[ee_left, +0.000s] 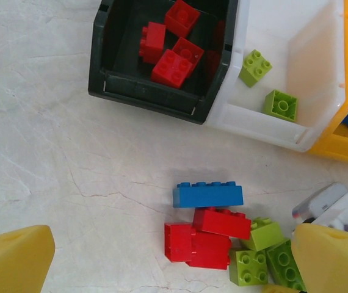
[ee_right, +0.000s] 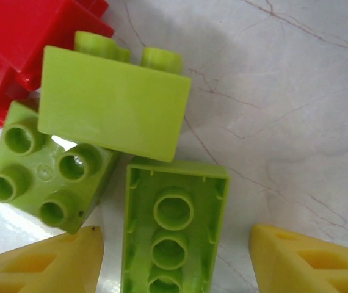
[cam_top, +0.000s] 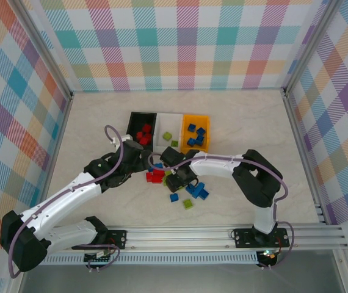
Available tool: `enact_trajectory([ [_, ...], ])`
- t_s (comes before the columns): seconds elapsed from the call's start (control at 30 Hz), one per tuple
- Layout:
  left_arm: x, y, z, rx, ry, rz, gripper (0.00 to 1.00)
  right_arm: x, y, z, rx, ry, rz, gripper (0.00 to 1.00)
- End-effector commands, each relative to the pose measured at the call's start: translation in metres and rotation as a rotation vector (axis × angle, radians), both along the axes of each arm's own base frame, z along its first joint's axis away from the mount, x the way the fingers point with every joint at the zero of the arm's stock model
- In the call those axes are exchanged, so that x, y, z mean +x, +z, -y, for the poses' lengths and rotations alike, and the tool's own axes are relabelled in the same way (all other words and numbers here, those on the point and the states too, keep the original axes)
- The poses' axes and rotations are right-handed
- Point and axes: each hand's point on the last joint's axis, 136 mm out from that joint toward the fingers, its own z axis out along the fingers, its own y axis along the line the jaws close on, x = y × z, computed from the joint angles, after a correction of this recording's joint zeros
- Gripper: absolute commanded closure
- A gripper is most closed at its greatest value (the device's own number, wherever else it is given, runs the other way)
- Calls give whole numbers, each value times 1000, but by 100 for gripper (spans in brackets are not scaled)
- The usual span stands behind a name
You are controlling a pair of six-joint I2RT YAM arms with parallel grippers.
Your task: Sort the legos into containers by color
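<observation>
Three containers stand in one row, side against side, twds. the far edge of the worktop, approx. at its middle. The black bin is at the left, the white bin in the mid. and the orange-yellow bin at the right. In the black bin lie red legos, at least four. The white bin has two lime green legos, and the orange-yellow bin has blue legos.

The other legos lie loose on the worktop, nearer than the bins. A long blue brick lies there w/ red bricks touching its near side, and green bricks are just beside these on the right. More blue bricks and a single green brick lie closer to the near edge.

The left jaws are spread wide and hold nothing. They hang over the loose group, near the black bin.

The right jaws are parted approx. half way, low at the green bricks. An upside-down green brick lies btw. their yellow fingers and is not gripped. One finger is clearly apart from it. The other is just beside it, and I cannot tell if it touches. Next to this brick is a square green brick, studs up. A tipped green brick rests just beyond both.
</observation>
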Motion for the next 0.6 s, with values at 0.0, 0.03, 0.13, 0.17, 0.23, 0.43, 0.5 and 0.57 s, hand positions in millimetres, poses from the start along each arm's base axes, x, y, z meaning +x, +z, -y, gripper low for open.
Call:
enact_trajectory([
  [0.0,-2,-2,-2,1,6,1,0,-5,-6,0,-40,27,-13,39],
  [0.03,-2,-2,-2,0,5,0,0,-5,-8,0,-45,24,-12,41],
  [0.13,-1,-1,-1,-4,3,-1,0,-5,-13,3,-59,21,-18,47],
  [0.17,-2,-1,-1,-4,3,-1,0,-5,-14,4,-63,20,-18,50],
  [0.23,-2,-1,-1,-4,3,0,0,-5,-15,5,-66,18,-16,55],
  [0.43,-3,-2,-4,4,9,-5,0,6,-6,6,-24,-18,29,67],
  [0.5,-4,-4,-4,4,11,-8,0,12,3,6,7,-30,56,69],
  [0.57,-4,-4,-3,-7,10,-6,0,21,15,6,40,-48,90,70],
])
